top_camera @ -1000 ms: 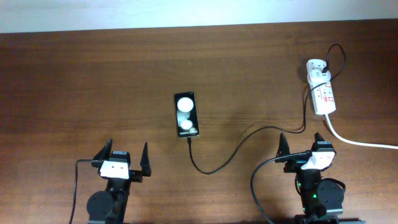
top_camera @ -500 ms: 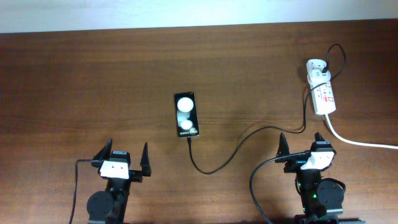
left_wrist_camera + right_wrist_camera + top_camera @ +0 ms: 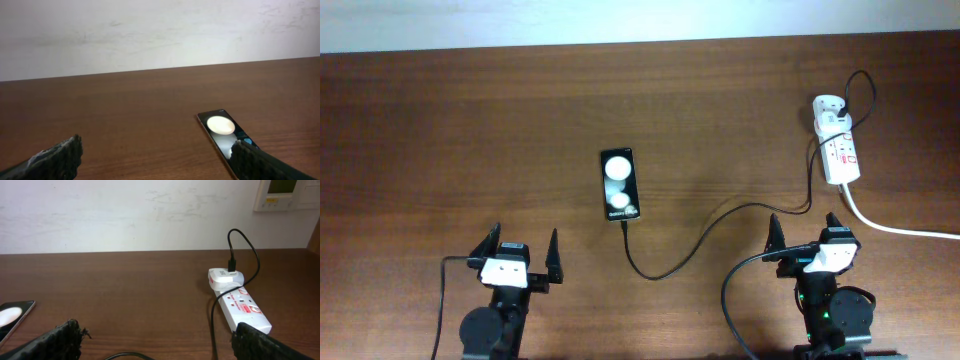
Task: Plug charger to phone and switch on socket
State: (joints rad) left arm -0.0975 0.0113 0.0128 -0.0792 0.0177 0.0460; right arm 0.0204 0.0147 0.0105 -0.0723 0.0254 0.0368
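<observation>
The black phone (image 3: 620, 185) lies flat mid-table, its screen reflecting two white light spots; it also shows in the left wrist view as the phone (image 3: 222, 132). The charger cable (image 3: 720, 218) runs from the white adapter (image 3: 828, 106) on the socket (image 3: 841, 152) in a loop to the phone's near end, where its tip (image 3: 623, 225) lies; I cannot tell whether it is plugged in. My left gripper (image 3: 525, 237) stands open near the front edge, left of and below the phone. My right gripper (image 3: 803, 221) stands open below the socket (image 3: 240, 307), beside the cable.
A thick white power cord (image 3: 905, 229) leaves the socket toward the right edge. The arms' own black cables (image 3: 730, 290) loop beside each base. A white wall (image 3: 150, 215) closes off the far side of the brown wooden table (image 3: 470, 130).
</observation>
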